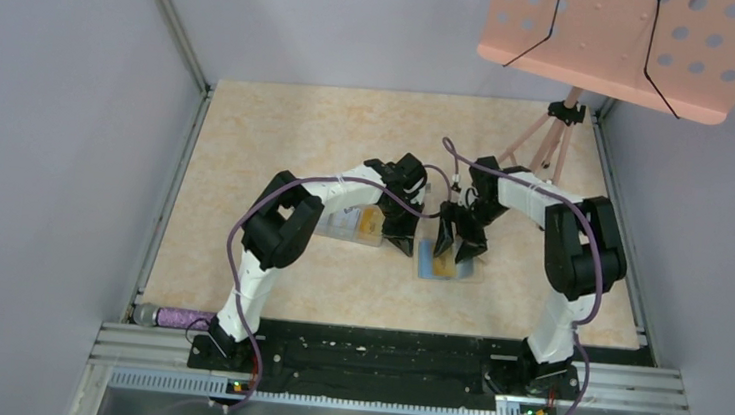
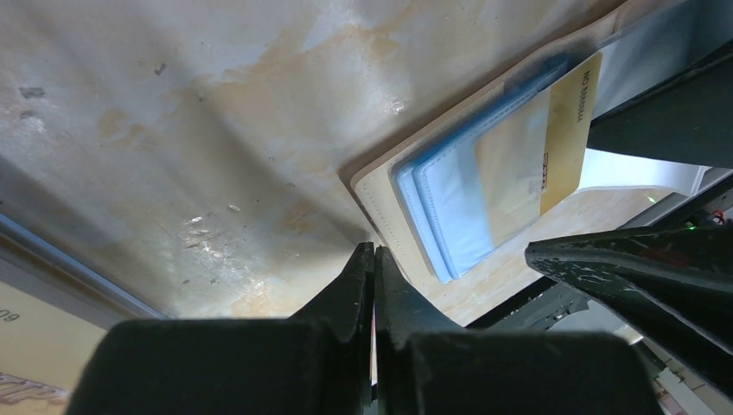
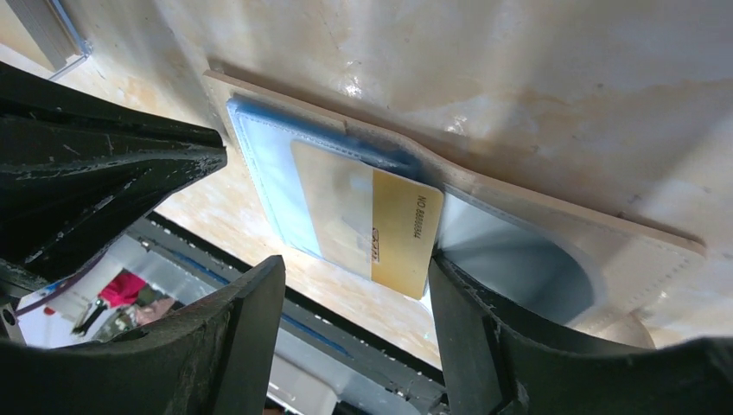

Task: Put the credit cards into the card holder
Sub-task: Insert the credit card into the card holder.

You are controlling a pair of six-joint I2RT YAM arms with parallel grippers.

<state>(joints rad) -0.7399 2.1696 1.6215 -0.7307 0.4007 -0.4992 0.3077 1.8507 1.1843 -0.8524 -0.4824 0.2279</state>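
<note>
At the table's (image 1: 247, 157) centre the card holder (image 3: 553, 216) lies opened flat, its tan border showing on all sides of the blue-grey sleeves. Bare marbled surface runs from it to the wall at the far side. A yellow card (image 3: 402, 229) sits partly inside the top sleeve, its outer end sticking out past the sleeve's edge.

The right gripper (image 3: 350, 285) hangs over the card holder with its jaws apart, one on each side of the card's exposed end, pinching nothing. The left gripper (image 2: 373, 259) is at the card holder's left edge, jaws pressed together and empty.

Left of the card holder, the spare cards (image 1: 357, 225) are largely hidden under the left arm, so their number is unclear. Beyond the card holder to the right stands a pink perforated stand (image 1: 639, 41), cut off by the frame.

Print on the yellow card begins "NO", followed by digits too small to read.
</note>
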